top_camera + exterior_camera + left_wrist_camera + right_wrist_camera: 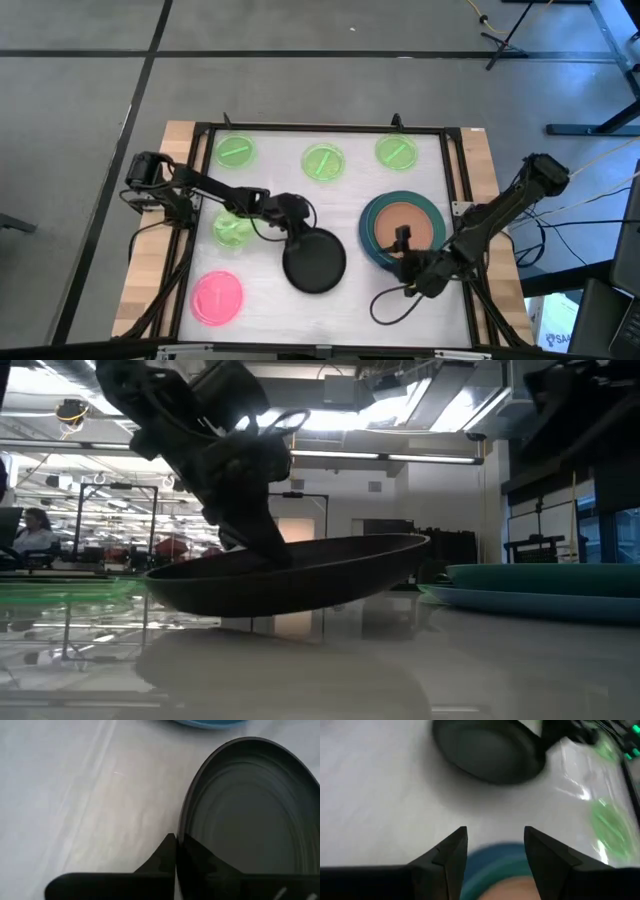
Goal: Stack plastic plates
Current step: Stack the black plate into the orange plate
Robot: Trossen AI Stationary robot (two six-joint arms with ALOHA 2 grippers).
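Left gripper (297, 232): your left arm's fingers are clamped on the rim of the round black plastic plate (314, 261), near the middle of the white table (340, 310).
Black plate: you see it lifted clear of the table in the low view (300, 572), tilted, with the pinched side lower and the far side raised; its hollow faces up.
Nearest neighbour: the stack on the right half of the table, a tan-orange round plate (404, 227) lying inside a teal-green plate (378, 212) on a large slate-blue plate (372, 250); it sits just beside the black plate, apart from it.
Right gripper (402, 243): your right arm hovers over the near edge of that stack, fingers spread with nothing between them (495, 851).
Other plates: three small translucent lime-green plates along the far edge (235, 152), (323, 162), (396, 152); a fourth lime-green plate (232, 229) lies partly under the left arm; a pink round plate (217, 297) is at the near left corner.
Hard to make out: the left wrist view cuts off the black plate; the right wrist view is blurred.
Background: a seated person (33, 530) shows far off in the room.
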